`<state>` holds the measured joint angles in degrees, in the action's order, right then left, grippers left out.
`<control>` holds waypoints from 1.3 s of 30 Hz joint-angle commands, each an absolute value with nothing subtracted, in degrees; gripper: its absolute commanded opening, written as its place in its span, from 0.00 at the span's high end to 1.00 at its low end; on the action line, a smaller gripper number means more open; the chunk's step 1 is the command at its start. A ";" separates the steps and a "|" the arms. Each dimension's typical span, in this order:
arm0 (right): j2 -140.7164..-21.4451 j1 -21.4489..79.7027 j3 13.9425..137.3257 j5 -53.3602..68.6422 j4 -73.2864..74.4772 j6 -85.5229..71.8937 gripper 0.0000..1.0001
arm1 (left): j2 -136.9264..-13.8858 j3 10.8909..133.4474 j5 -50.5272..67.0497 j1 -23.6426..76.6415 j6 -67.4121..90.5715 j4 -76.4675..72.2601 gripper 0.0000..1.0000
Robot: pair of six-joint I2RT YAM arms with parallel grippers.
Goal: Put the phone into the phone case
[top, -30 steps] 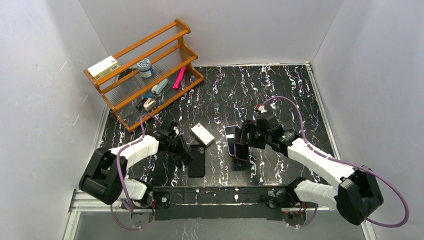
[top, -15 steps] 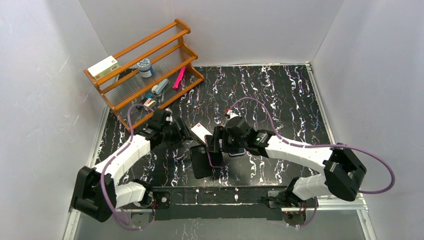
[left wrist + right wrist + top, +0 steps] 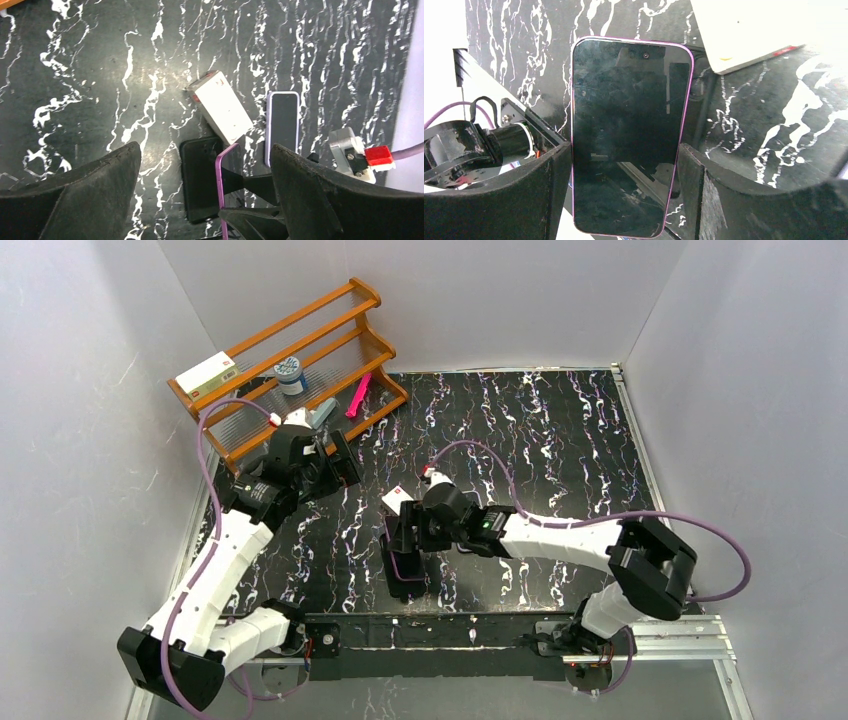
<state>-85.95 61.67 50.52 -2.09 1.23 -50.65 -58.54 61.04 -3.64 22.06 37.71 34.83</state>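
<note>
White walls box in a black marbled table, with a wooden rack at its far left corner. Toward the near edge, left of centre, the black case lies flat, just near of a small white box. A pale-rimmed, phone-shaped slab lies just right of the box.

Two things have changed over the last second. The left claw has let go. A second ago it was down beside the case's far left corner, and now it is lifted back toward the rack, jaws spread wide with nothing between them. The right claw has swung in from the right and is clamped on the long edges of the purple-rimmed phone, whose screen faces its own camera. The phone hangs steeply tilted over the case with its lower end nearest it. Whether the two touch yet I cannot tell.

The case now sits unsteadied on a smooth top. Seating the phone probably falls to the right arm alone: lay it flat, line up the corners and press it in. The likely risks are the case sliding under an off-centre push, or one corner catching on the rim while the rest stays proud.
</note>
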 commanded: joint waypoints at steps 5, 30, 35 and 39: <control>-90.22 64.43 55.89 -3.85 -3.58 -51.19 0.56 | -55.08 60.21 -9.14 21.82 34.14 40.10 0.02; -98.70 69.78 62.39 -14.43 9.31 -50.77 0.44 | -51.59 60.28 -11.42 21.88 33.30 42.20 0.02; -98.48 69.95 62.05 -15.35 9.23 -50.65 0.37 | -51.92 60.40 -11.48 21.87 33.15 41.88 0.02; -98.97 69.96 61.61 -15.76 8.57 -50.54 0.34 | -52.12 59.93 -10.89 21.86 33.21 41.84 0.02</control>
<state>-98.85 69.56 59.57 -13.65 10.24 -50.59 -52.62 60.55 -10.50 22.06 33.21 41.04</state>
